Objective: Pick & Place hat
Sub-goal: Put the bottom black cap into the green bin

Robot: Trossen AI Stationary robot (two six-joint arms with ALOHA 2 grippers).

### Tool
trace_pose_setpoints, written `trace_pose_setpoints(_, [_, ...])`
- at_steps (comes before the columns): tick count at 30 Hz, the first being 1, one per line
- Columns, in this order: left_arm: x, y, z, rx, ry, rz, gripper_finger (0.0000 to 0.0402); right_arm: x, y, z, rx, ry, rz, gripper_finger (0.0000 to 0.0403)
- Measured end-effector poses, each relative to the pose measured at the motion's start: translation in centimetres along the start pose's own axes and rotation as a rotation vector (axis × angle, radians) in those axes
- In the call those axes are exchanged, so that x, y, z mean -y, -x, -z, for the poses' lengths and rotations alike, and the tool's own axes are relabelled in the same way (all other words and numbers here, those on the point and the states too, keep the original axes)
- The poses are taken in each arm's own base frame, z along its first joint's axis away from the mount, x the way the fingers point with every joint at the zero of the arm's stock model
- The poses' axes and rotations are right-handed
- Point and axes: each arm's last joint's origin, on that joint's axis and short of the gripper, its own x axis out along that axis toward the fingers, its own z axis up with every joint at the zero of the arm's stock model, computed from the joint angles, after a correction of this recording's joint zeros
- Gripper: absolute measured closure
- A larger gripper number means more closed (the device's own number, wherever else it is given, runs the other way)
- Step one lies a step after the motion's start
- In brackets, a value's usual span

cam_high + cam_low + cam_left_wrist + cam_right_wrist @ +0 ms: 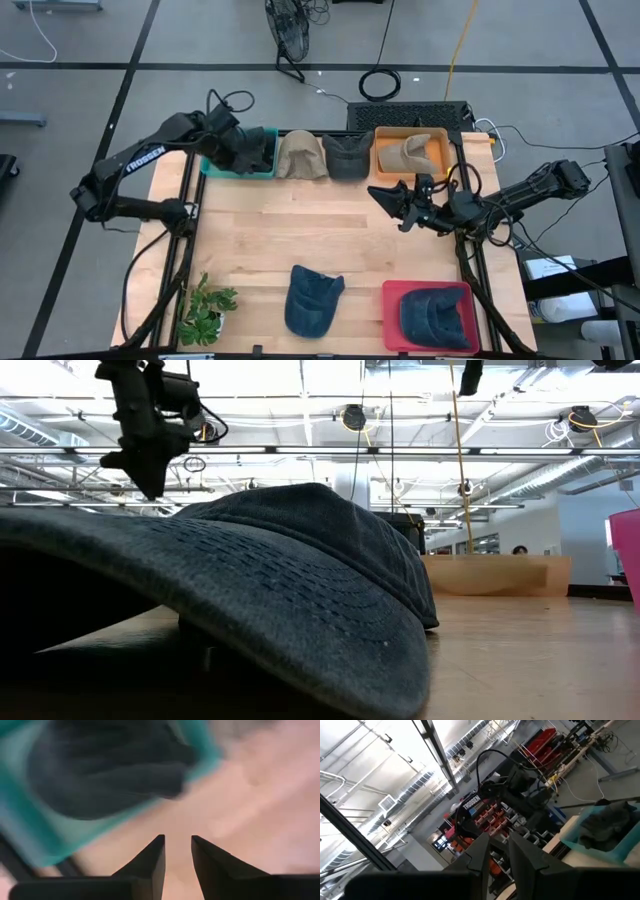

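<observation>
A blue denim hat (312,300) lies brim-down on the wood near the table's near edge and fills the low view (250,580). A dark hat (110,775) sits in the teal bin (215,166) at the far left corner. My left gripper (243,152) hovers over that bin's near right corner, its fingers (177,845) a little apart with nothing between them. My right gripper (392,203) hangs above the table right of centre, pointing toward the left arm, fingers (499,842) narrowly apart and empty.
Along the far edge lie a tan hat (300,155), a dark grey hat (347,155) and an orange bin (385,165) holding a tan hat (410,150). A red bin (392,300) with a dark blue hat (435,315) stands near right; a plant (205,310) near left. Bare wood spans the middle.
</observation>
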Motion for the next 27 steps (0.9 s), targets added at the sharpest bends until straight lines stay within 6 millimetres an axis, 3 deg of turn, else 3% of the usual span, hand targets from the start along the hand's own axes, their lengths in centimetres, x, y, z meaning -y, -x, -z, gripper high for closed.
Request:
trace_pose_setpoints(8, [0.4,-2.2,-0.8,-0.099,0.134,-0.04,0.0309,0.0,0.0,0.0,-0.003,0.002,0.003,0.0348])
trace_pose_setpoints(14, [1.4,-4.1,-1.4,-0.143,0.11,-0.075,0.0309,0.1,0.0,0.1,-0.01,-0.036,0.009,0.0348])
trace_pose_setpoints(27, [1.0,-4.7,-2.7,-0.035,0.123,-0.17,0.0309,0.1,0.0,0.2,-0.014,-0.055,0.014,0.0348])
